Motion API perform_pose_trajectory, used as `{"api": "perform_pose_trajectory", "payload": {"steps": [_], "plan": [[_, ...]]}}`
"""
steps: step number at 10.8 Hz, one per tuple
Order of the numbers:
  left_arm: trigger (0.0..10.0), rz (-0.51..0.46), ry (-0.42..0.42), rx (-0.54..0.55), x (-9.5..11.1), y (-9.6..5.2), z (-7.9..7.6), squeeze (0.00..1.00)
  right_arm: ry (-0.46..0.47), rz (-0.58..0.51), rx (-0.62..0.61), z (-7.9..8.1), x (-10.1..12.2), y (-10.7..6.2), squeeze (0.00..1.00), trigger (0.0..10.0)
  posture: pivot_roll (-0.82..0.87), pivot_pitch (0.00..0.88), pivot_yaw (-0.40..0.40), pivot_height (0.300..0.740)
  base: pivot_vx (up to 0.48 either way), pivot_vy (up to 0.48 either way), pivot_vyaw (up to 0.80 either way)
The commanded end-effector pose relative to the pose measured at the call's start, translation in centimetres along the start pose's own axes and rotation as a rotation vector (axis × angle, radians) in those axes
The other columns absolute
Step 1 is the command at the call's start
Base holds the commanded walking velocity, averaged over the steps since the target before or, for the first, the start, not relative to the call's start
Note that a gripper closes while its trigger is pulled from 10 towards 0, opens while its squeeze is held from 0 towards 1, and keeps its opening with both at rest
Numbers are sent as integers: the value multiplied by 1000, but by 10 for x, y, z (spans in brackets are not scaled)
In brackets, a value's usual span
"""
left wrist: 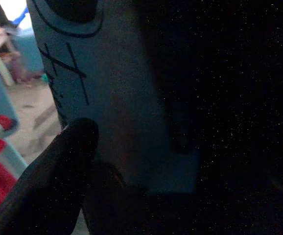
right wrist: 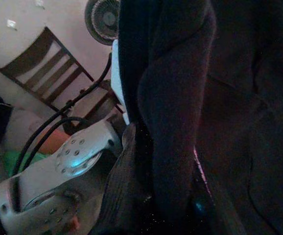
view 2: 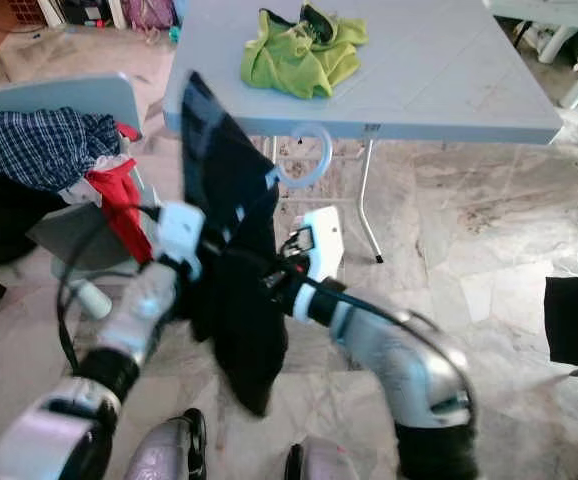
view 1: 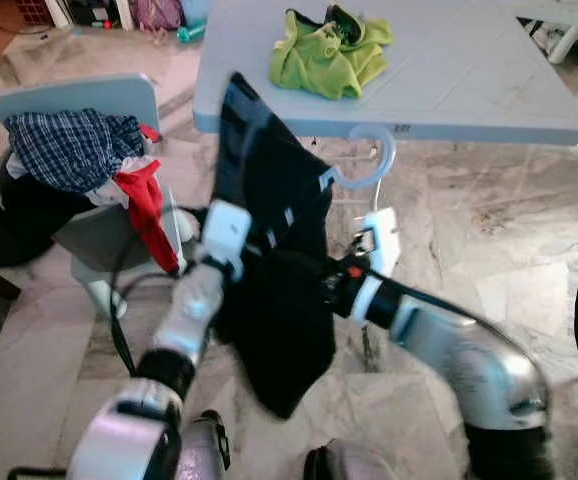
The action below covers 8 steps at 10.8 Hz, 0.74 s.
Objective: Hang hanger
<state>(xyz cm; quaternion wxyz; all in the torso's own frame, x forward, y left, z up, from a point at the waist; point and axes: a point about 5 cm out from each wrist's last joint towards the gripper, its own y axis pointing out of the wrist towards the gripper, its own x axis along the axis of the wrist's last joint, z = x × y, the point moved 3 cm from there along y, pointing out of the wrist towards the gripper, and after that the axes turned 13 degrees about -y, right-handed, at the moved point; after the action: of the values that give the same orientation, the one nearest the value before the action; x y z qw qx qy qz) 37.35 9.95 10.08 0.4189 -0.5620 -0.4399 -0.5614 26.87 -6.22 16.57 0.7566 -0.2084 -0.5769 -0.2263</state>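
One black garment on a white hanger, both hands buried in its cloth, grip state untellable; green shirt on table.

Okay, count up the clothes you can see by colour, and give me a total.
Black, on the hanger between the two arms: 1
Lime green, on the table: 1
Blue plaid, on the chair: 1
Red, on the chair: 1
Black, on the chair: 1
Total: 5

You are looking at one hanger carrying one black garment, one table bearing one green garment, and one chair piled with clothes.
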Motion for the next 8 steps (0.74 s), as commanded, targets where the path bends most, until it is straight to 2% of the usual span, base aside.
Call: {"api": "perform_pose_trajectory", "payload": {"steps": [1, 2, 3, 4, 5, 6, 8], "plan": [[10000, 21, -13, 39, -3, 0, 7, 0, -35, -69, 75, 12, 19, -3, 0, 10000, -87, 152, -72, 740, 0, 0, 0], [10000, 22, 6, 143, -1, -2, 37, 0, -108, 9, 107, 11, 8, -18, 0, 10000, -86, 153, -70, 740, 0, 0, 0], [10000, 10, 24, 205, 3, -6, 58, 0, -184, 129, 52, -4, -15, -29, 0, 10000, -83, 154, -71, 740, 0, 0, 0], [10000, -5, 31, 259, 7, -7, 74, 0, -206, 227, 14, -13, -28, -38, 0, 10000, -77, 156, -71, 740, 0, 0, 0], [10000, -14, 39, 297, 10, -10, 86, 0, -244, 290, 16, -16, -39, -44, 0, 10000, -77, 155, -71, 740, 0, 0, 0], [10000, -22, 41, 346, 13, -15, 102, 0, -356, 383, 47, -22, -56, -56, 0, 10000, -74, 156, -70, 740, 0, 0, 0], [10000, -48, 58, 399, 19, -20, 115, 0, -524, 502, 39, -39, -72, -73, 0, 10000, -72, 159, -70, 740, 0, 0, 0]]}}
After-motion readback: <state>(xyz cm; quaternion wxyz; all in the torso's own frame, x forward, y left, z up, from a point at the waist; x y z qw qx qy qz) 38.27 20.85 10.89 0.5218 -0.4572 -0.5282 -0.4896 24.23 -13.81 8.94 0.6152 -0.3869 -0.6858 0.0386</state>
